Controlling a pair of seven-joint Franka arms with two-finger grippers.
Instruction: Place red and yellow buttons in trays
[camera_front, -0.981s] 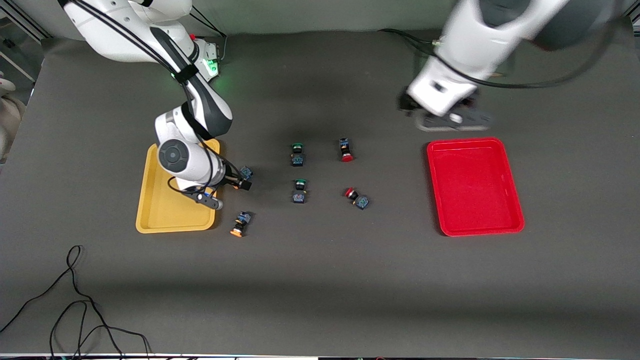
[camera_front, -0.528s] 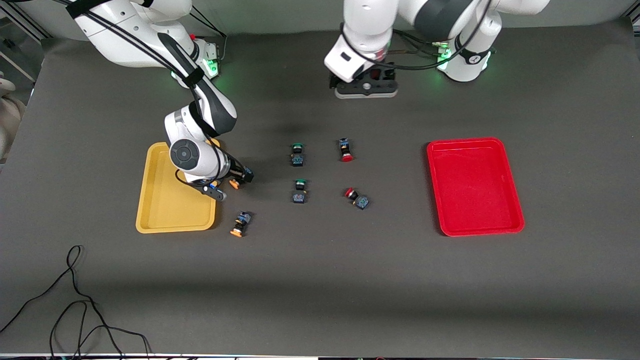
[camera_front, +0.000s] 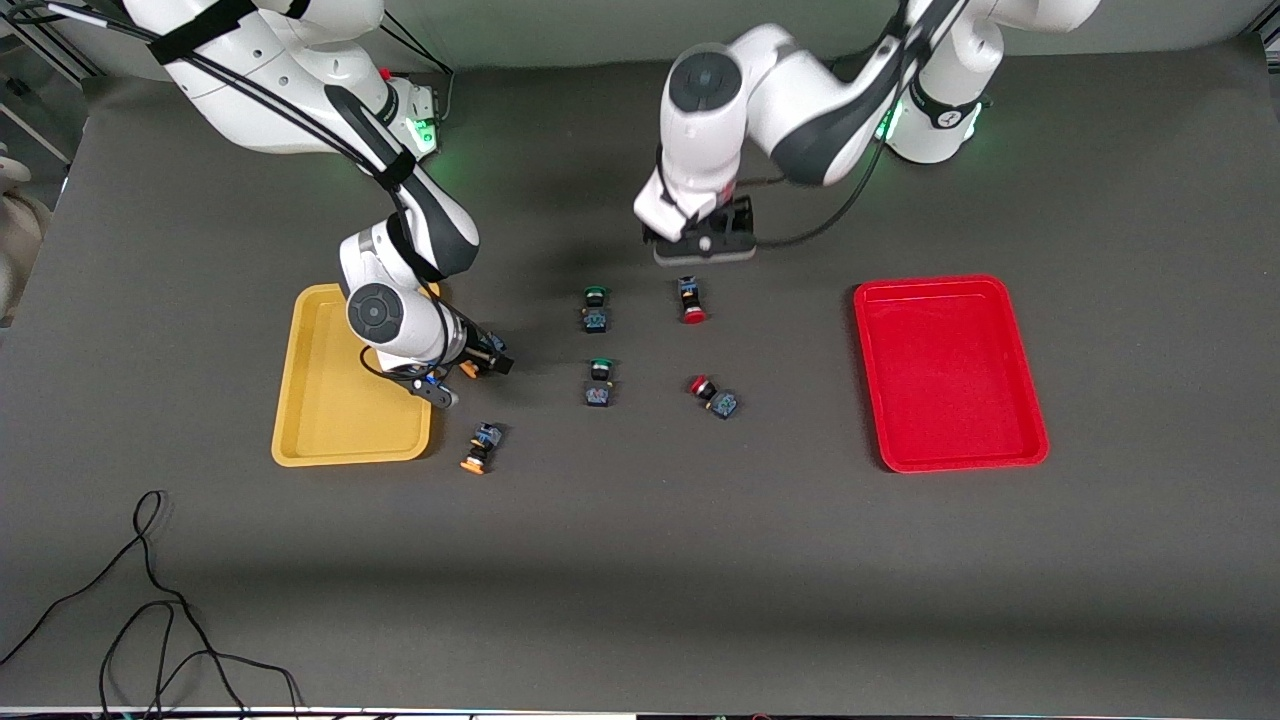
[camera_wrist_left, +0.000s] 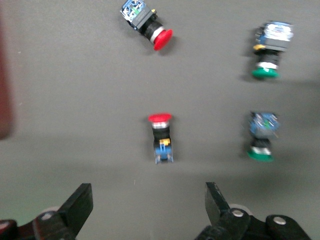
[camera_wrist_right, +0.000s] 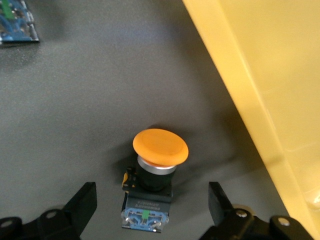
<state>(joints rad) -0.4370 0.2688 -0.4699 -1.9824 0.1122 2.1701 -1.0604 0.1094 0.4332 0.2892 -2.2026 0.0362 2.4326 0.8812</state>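
right end effector (camera_wrist_right: 150, 207) open astride yellow button (camera_wrist_right: 155, 167), possibly touching.

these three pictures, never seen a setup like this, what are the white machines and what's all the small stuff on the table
The white machines are two robot arms at a dark table, each ending in a two-fingered hand. The wide picture looks down from across the table; the two close-ups come from cameras on the arms' wrists. On the table lie a yellow tray, a red tray and six small push-buttons: two yellow-capped, two red-capped, two green-capped. Both trays hold nothing yet. The right hand is down beside the yellow tray, open, fingers on either side of a yellow button but not gripping it. The left hand hangs open above a red button. Neither hand holds anything.
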